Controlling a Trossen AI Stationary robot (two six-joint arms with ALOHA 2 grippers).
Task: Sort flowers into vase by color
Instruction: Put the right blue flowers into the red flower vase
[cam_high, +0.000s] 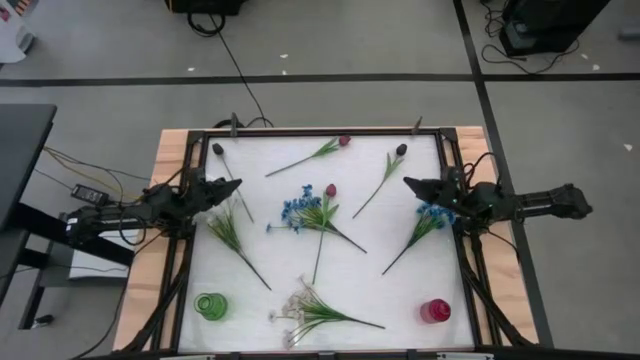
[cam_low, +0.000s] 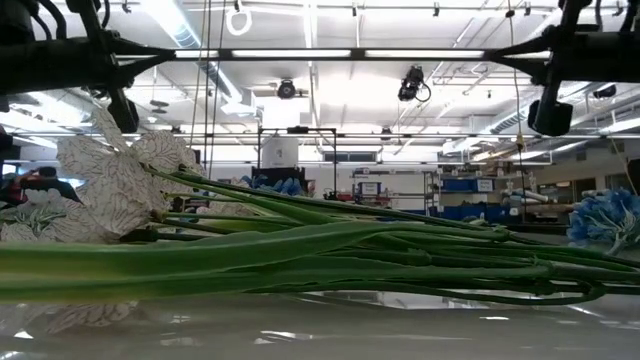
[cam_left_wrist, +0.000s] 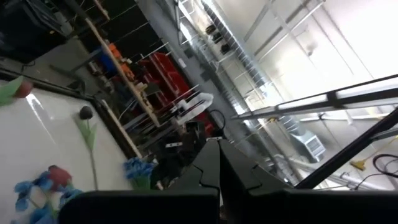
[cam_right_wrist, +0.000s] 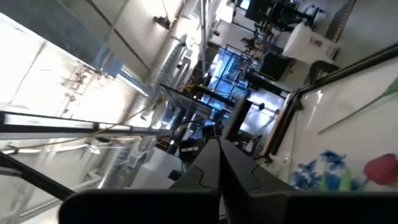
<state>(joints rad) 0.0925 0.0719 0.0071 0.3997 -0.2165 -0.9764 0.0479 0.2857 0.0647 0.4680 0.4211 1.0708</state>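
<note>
Long green-stemmed flowers lie flat on the white mat (cam_high: 370, 290). A red tulip (cam_high: 343, 141) and two dark buds (cam_high: 217, 148) (cam_high: 400, 149) lie toward the far edge. A blue cluster (cam_high: 296, 209) with another red tulip (cam_high: 330, 190) is in the middle, and a white spray (cam_high: 296, 311) lies near the front. A blue flower (cam_high: 434, 212) lies under my right gripper (cam_high: 409, 184), which is shut and empty above the mat's right side. My left gripper (cam_high: 229, 187) is shut and empty above the left side, over a green leafy stem (cam_high: 228, 228). A green vase (cam_high: 210, 306) and a red vase (cam_high: 435, 311) stand at the front corners.
A black frame (cam_high: 320, 131) borders the mat, on a wooden tabletop (cam_high: 168, 150). In the low view, stems (cam_low: 330, 255) stretch across the front, with white blossoms (cam_low: 110, 180) at one end and a blue blossom (cam_low: 605, 218) at the other. Cables run beside the left arm (cam_high: 90, 192).
</note>
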